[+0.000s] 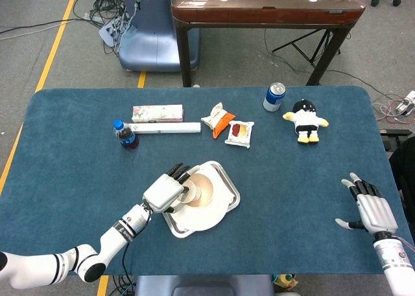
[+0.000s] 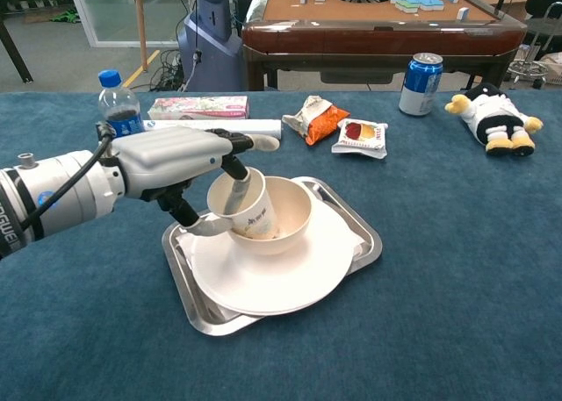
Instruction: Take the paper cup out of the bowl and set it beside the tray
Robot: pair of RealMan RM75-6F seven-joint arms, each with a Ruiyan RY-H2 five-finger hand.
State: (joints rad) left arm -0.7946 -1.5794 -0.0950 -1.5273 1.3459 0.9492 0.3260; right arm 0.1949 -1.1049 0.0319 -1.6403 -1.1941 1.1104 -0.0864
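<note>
Fingers of the left hand (image 2: 171,160) pinch the cup (image 2: 243,205) rim inside the bowl (image 2: 294,210), right hand (image 1: 373,208) spread idle; next, lift clear toward bare table beside the tray (image 2: 362,225).

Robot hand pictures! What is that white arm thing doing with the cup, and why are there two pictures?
It is a robot with two arms, each ending in a robot hand. One picture looks down from its head, the other looks out from its chest. The left robot hand pinches the rim of a paper cup that leans inside a bowl. The bowl sits on a plate in a metal tray. The right robot hand rests open, holding nothing. Farther back on the blue table lie a bottle, snack bags, a can and a penguin toy.
</note>
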